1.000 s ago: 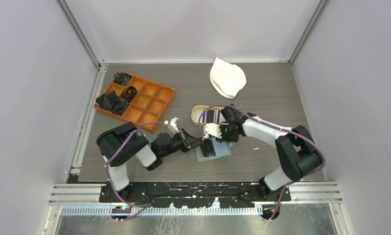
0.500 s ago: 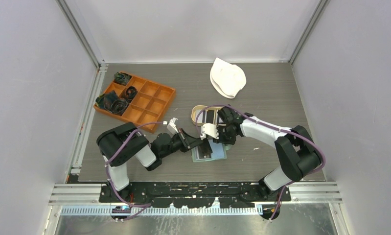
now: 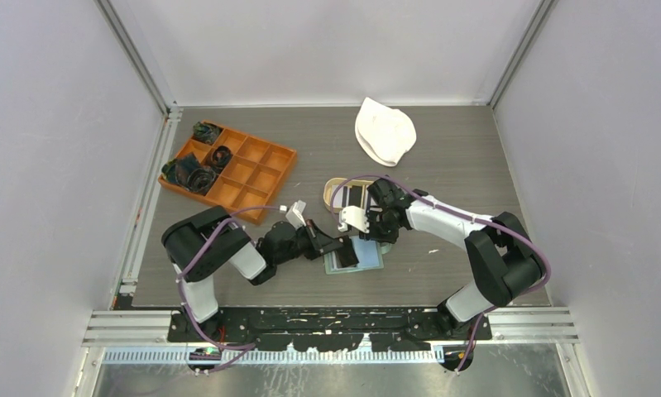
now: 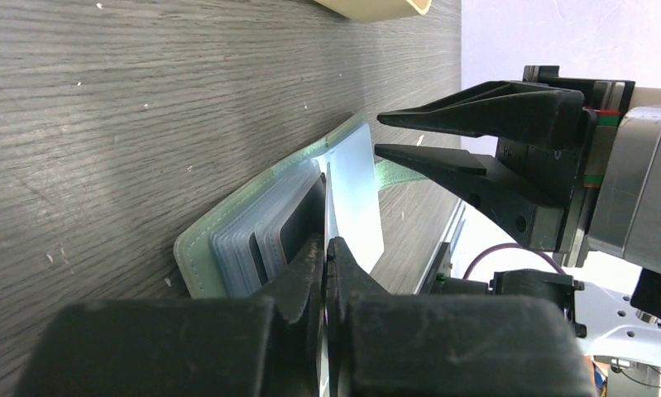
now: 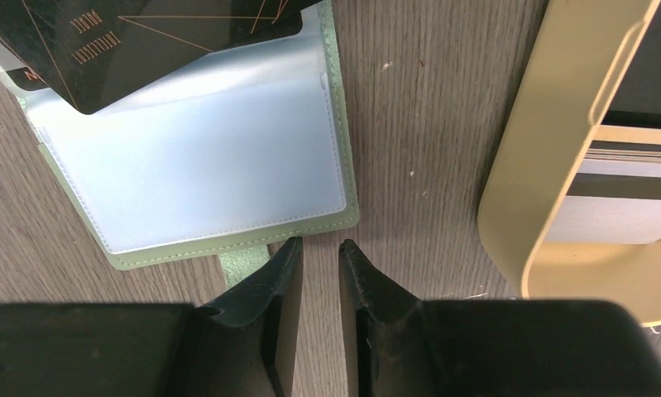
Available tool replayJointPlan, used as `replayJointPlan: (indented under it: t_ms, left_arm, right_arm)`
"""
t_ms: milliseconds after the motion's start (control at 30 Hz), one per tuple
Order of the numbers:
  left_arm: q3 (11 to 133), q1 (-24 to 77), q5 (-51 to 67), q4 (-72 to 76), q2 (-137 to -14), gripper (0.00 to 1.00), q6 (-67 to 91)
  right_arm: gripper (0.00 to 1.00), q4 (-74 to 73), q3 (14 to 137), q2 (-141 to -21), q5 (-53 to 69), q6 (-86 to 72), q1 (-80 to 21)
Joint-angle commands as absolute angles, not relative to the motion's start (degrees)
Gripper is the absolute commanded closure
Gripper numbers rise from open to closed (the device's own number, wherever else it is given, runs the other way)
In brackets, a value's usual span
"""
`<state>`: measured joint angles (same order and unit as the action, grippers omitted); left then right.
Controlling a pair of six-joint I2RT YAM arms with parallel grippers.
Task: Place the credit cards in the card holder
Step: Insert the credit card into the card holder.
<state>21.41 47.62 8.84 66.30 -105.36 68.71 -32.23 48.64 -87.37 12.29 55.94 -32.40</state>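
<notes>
Now left tool pinches the credit card, long axis into the card holder pocket; right tool parted, empty

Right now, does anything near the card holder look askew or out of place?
Yes. A black card lies tilted across one edge of the open card holder, not square with its pale pocket.

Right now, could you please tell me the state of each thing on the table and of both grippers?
card holder: open, lying flat.
black card: askew at the holder's pocket mouth, not fully in.
tray: upright, cards stacked inside.
orange box: cords in its left compartments.
left gripper: shut on something thin at the holder.
right gripper: slightly open, empty.
</notes>
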Motion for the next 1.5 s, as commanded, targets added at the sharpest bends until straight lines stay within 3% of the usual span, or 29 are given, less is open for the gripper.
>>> replayJointPlan:
  t_ms: [0,333,1467]
  left_arm:
    - [23.0,47.8,9.0,60.9,-101.9,1.00,66.4]
    - [27.2,49.7,6.0,40.6,-91.7,1.00,60.8]
    - [27.4,50.7,5.1,50.7,-100.4,1.00,66.6]
  right_arm:
    - [0.71,-32.4,51.0,-87.1,12.6,55.2,-32.5]
    - [0.71,-32.6,51.2,-87.0,13.0,54.8,-32.5]
    - [0.70,-33.2,51.3,-87.0,13.4,54.8,-32.5]
